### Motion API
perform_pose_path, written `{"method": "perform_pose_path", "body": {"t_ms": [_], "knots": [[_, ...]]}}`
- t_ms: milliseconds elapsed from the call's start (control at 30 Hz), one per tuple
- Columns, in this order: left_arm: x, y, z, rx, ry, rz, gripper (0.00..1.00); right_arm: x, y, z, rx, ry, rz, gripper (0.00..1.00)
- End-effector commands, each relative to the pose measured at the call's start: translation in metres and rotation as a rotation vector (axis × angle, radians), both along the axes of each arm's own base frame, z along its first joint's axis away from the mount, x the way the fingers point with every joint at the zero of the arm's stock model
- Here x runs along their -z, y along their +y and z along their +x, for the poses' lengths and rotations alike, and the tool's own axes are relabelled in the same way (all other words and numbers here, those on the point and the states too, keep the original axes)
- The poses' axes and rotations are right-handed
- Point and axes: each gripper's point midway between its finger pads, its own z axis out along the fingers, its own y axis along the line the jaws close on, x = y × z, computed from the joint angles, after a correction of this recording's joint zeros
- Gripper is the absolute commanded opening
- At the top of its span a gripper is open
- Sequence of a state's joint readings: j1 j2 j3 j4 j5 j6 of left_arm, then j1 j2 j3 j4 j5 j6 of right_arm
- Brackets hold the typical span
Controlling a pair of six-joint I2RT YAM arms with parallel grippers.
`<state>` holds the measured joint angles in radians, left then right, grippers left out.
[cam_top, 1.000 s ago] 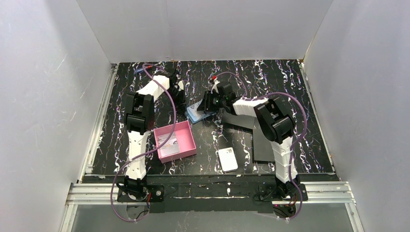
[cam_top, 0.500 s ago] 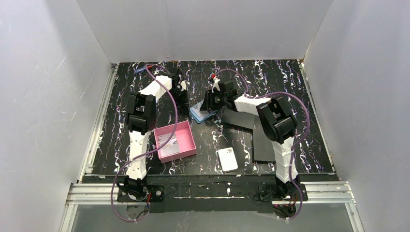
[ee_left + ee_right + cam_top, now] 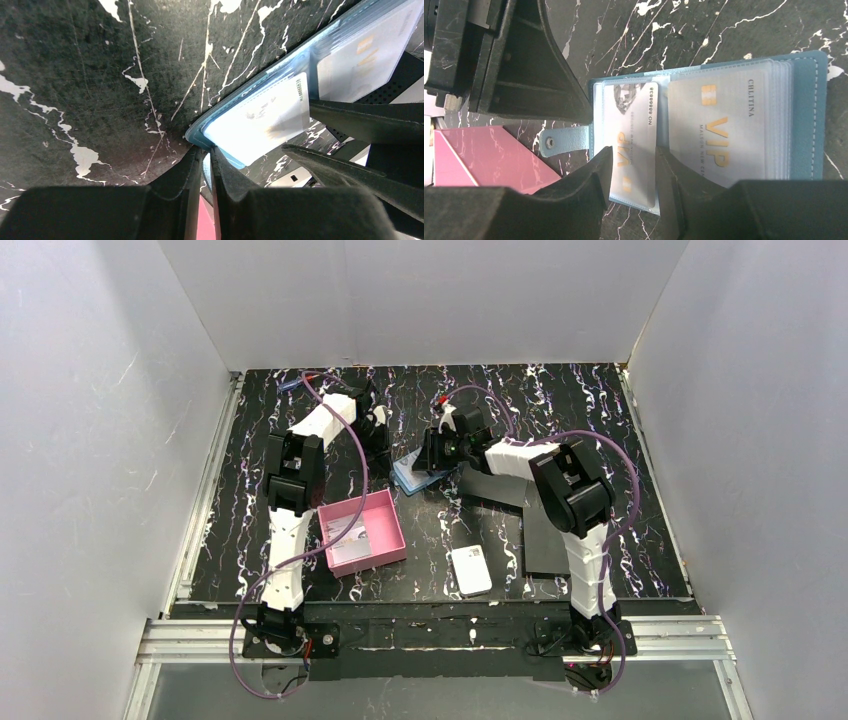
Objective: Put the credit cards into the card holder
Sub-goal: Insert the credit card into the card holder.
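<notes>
The left gripper (image 3: 205,154) pinched the holder's (image 3: 808,115) edge (jaws narrow) while the right gripper (image 3: 634,155) held its jaws part open at a card (image 3: 631,122) half inside it.

The top external camera sits high above and behind the arm bases and looks down and forward over the whole bench (image 3: 600,410) from afar. The left wrist camera skims low along the left claw (image 3: 206,150), very near the card holder (image 3: 199,137). The right wrist camera looks straight down past the right claw (image 3: 634,155), also close. All three views share the card holder. Both wrist views share two credit cards (image 3: 631,120) and the pink tray (image 3: 489,155).
</notes>
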<state>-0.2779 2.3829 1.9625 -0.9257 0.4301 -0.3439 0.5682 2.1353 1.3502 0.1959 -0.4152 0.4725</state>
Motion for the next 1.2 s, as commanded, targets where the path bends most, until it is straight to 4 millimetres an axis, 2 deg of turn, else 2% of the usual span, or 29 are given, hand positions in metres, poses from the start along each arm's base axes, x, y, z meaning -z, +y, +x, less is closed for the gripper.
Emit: {"method": "perform_pose_path", "body": {"t_ms": [0,133,233,367,433,767,900,1000,1167], "knots": [[0.015,-0.003,0.012,0.011,-0.039,0.020,0.11,0.018,0.016,-0.035,-0.086,0.072,-0.058,0.46],[0.011,-0.002,0.015,0.016,-0.055,0.027,0.11,0.019,0.014,-0.037,-0.100,0.051,-0.108,0.48],[0.010,0.000,0.016,0.021,-0.063,0.034,0.11,0.011,0.014,-0.032,-0.116,-0.009,-0.140,0.50],[0.009,0.007,0.013,0.031,-0.064,0.056,0.11,0.010,-0.006,-0.014,-0.092,-0.053,-0.302,0.54],[0.010,0.012,0.010,0.038,-0.062,0.072,0.11,0.003,-0.010,-0.011,-0.101,-0.072,-0.333,0.56],[0.007,0.022,0.001,0.060,-0.063,0.093,0.12,-0.042,-0.005,-0.005,-0.089,-0.144,-0.271,0.58],[0.001,0.023,0.001,0.067,-0.075,0.095,0.12,-0.060,-0.008,-0.002,-0.072,-0.177,-0.272,0.63],[-0.007,0.024,0.005,0.064,-0.091,0.090,0.13,-0.065,-0.009,-0.002,-0.076,-0.185,-0.271,0.68],[-0.024,0.023,0.011,0.051,-0.111,0.056,0.16,-0.065,-0.007,-0.004,-0.078,-0.169,-0.239,0.67]]}}
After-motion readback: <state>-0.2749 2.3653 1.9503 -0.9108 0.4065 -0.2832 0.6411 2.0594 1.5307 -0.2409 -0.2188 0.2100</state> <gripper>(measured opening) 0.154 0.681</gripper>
